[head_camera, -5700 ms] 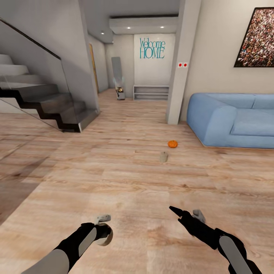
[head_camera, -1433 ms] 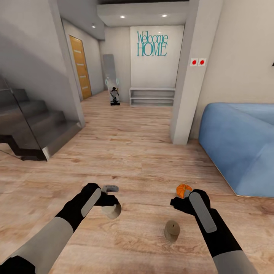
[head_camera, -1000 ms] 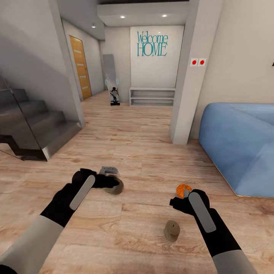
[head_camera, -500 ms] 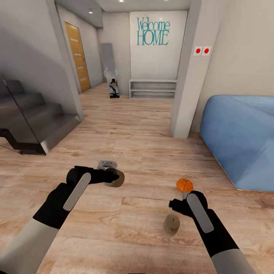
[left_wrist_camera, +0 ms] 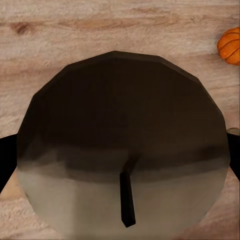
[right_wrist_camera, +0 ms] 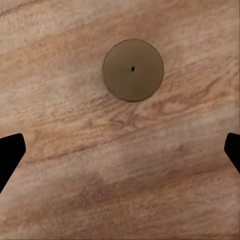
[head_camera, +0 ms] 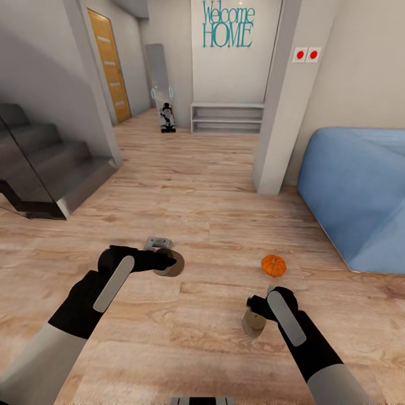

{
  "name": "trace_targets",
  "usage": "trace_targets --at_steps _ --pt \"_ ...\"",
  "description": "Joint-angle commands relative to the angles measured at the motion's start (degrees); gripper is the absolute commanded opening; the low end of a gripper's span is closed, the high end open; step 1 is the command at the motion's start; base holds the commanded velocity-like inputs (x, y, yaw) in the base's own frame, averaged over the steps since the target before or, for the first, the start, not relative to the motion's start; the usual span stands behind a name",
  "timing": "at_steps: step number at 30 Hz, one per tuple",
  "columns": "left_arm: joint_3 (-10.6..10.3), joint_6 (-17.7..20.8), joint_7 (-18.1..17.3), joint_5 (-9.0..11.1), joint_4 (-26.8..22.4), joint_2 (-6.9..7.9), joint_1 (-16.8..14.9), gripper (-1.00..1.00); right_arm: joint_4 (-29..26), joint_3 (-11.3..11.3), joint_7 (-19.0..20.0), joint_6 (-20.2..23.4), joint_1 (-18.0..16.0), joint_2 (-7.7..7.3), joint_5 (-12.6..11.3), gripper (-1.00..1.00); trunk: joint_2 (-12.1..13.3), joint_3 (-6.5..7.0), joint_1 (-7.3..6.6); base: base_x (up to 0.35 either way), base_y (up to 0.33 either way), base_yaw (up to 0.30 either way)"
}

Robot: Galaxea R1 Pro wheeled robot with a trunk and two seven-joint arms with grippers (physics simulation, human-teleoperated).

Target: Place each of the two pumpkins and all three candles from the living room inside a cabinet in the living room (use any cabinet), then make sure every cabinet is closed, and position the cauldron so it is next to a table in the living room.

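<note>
We hold 1 candle point(head_camera: 170, 264) in the left gripper point(head_camera: 166, 262); the right gripper point(head_camera: 257, 306), fingers spread wide, hovers above a 2nd candle point(right_wrist_camera: 133, 70) standing on the floor point(head_camera: 214, 185). Stubby, matte, grey-brown, it looks light and rigid; grasp its sides. 1 ribbed orange pumpkin point(head_camera: 274, 265) sits nearby.

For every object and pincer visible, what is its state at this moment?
Left pincer: shut on candle, held above the floor.
Held candle: gripped, wick end facing the wrist camera.
Right pincer: open, above second candle.
Second candle: upright on floor, free.
Pumpkin: on floor, free.
</note>
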Motion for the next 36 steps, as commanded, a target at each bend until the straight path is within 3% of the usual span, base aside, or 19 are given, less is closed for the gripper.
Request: trace_targets --at_steps 1,14,22,36 --pt "-0.1 0.1 0.6 0.6 -0.1 0.05 -0.1 -1.0 0.5 0.9 -0.6 -0.3 -0.3 -0.05 -0.5 1.0 0.0 -0.28 0.01 0.0 0.0 0.0" --pt "-0.2 0.1 0.6 0.5 -0.1 0.05 -0.1 -1.0 8.2 3.5 2.3 -3.3 -3.0 0.02 -0.4 1.0 -0.2 -3.16 0.34 0.0 0.0 0.0" --pt "-0.2 0.1 0.6 0.5 -0.1 0.05 -0.1 -1.0 9.7 4.3 3.0 -4.0 -3.7 0.02 -0.4 1.0 -0.3 -4.93 0.55 0.0 0.0 0.0" --pt "-0.1 0.1 0.6 0.6 -0.3 0.05 -0.1 -1.0 9.8 5.0 3.1 -4.1 -3.7 0.02 -0.4 1.0 -0.3 -4.93 0.55 0.067 -0.011 0.0"
